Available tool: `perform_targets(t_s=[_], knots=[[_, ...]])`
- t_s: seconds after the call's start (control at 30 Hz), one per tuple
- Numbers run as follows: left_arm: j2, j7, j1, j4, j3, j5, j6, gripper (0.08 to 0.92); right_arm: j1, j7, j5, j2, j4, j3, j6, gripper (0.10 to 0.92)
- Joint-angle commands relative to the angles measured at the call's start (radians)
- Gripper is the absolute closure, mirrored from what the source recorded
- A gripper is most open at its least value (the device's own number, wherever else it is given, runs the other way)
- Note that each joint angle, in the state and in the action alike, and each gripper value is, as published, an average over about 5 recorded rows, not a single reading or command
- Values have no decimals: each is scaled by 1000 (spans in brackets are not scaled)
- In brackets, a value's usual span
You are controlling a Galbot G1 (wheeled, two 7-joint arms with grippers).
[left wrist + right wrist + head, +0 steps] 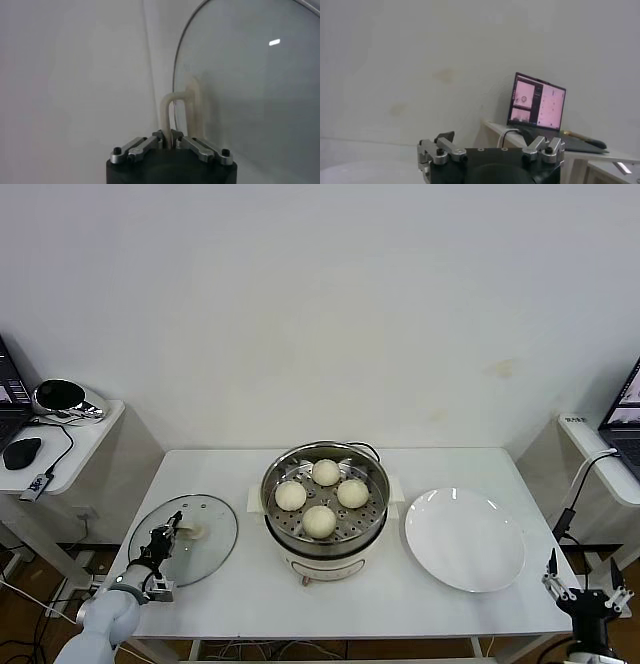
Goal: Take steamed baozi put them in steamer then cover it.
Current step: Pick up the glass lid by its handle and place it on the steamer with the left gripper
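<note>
Several cream-white steamed baozi (319,521) lie on the perforated tray inside the shiny steel steamer (268,496) at the table's middle. The clear glass cover (210,549) lies flat on the table to the steamer's left. My left gripper (172,528) is over it, shut on the cover's cream-white handle (190,532). In the left wrist view the looped handle (170,107) runs between the closed jaws of the left gripper (171,142), with the cover's glass (250,85) beyond. My right gripper (584,569) waits open and empty beyond the table's front right corner, as the right wrist view (492,142) also shows.
A flat white round plate (465,539) lies right of the steamer, with nothing on it. A side table on the left carries a black mouse (22,452) and cables. A shelf on the right holds a laptop (536,102).
</note>
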Motion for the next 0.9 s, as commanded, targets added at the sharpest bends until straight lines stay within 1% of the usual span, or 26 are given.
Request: perform_targets(t_s=[0.03, 0.3, 0.4, 0.5, 0.7, 0.9], knots=[[7, -48, 140, -244, -65, -87, 98, 843, -2, 0, -2, -4, 4, -1, 2, 203], [34, 38, 339, -560, -153, -161, 307, 855, -1, -2, -3, -17, 5, -16, 6, 203], [48, 81, 408, -663, -191, -224, 373, 855, -3, -3, -3, -23, 7, -24, 7, 203], [59, 117, 446, -742, -225, -282, 412, 855, -4, -4, -5, -27, 8, -37, 8, 203], [70, 148, 435, -862, -244, -325, 442, 855, 3, -4, -10, -35, 1, -63, 8, 203], [121, 185, 384, -976, -179, -346, 528, 855, 10, -4, -15, -43, 2, -82, 5, 203]])
